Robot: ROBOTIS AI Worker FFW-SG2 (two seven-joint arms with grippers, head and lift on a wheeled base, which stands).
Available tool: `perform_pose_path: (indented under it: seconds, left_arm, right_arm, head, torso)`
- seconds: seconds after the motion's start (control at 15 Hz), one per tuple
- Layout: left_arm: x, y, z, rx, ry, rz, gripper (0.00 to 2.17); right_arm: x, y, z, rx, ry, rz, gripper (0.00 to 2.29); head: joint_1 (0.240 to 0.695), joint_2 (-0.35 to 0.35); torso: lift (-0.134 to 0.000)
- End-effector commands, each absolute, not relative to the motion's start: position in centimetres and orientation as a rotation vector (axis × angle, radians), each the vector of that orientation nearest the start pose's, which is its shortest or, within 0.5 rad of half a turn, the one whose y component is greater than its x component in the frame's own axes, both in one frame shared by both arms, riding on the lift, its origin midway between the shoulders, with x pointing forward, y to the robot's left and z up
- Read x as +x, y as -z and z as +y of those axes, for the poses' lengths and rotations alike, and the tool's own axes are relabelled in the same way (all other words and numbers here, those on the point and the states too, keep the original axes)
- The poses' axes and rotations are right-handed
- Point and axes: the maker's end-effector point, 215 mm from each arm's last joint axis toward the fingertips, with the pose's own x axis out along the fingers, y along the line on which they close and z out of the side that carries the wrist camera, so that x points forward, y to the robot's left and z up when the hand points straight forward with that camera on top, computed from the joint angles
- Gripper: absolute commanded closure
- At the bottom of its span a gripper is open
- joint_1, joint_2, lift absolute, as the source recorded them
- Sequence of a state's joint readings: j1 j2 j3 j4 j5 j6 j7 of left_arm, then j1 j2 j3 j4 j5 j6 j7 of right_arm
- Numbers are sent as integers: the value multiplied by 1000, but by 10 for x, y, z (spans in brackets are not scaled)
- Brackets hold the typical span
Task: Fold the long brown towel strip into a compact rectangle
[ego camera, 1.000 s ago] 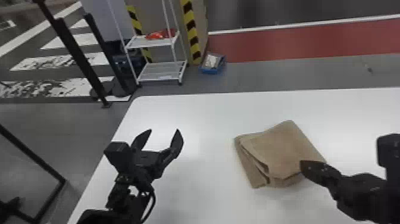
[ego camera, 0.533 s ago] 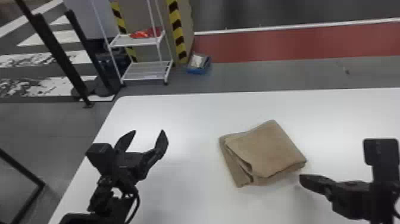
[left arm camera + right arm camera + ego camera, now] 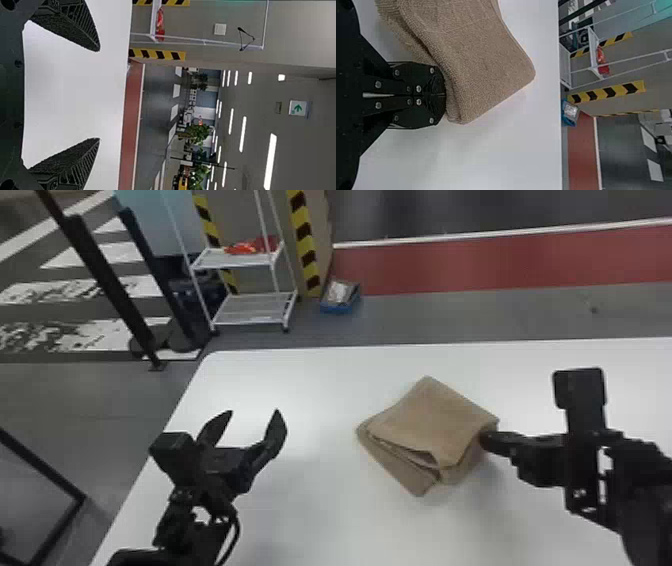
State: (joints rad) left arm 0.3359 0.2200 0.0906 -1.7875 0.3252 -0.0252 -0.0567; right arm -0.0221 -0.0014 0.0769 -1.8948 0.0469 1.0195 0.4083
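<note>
Two flat black fingers (image 3: pixel 425 81) closed together, my right gripper (image 3: pixel 484 441) meets the folded brown terry towel (image 3: pixel 430 420), likely squaring its edge; my black left gripper (image 3: pixel 254 411) stands open.

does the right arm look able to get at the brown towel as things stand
Probably yes: the right gripper is at the edge of the brown towel with nothing between them, though its fingers are shut, so it would likely have to open before taking hold.
</note>
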Motion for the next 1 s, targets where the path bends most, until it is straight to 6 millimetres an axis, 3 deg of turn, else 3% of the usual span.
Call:
perform_pose_path:
  seconds: [0.0,0.27,0.4,0.53,0.73,0.87,0.93]
  left_arm:
    - [491,378,316,-91,12,74,73]
    - [491,378,316,-91,12,74,73]
    - [490,378,317,-92,9,75,73]
    - [488,379,320,-88,4,77,73]
    - [490,380,318,-91,8,79,73]
    - [491,380,316,-94,10,78,73]
    - [492,381,317,-94,9,80,73]
  right_arm:
    - [545,416,-108,57,-448,562,1926]
    - [567,418,-101,39,-448,546,1926]
    - [560,423,-97,20,-446,554,1926]
    - [546,415,-118,18,-395,532,1926]
    - [496,402,-144,50,-347,573,1926]
    - [456,390,-126,86,-416,582,1926]
    - [439,384,-106,110,-479,576,1926]
  head:
    - [695,218]
    - [695,217]
    - [695,221]
    - [695,223]
    - [695,206]
    - [695,199]
    - [695,203]
  torso:
    - [-125]
    - [-125]
    - [-125]
    - [-125]
    - [-125]
    - [-125]
    - [-125]
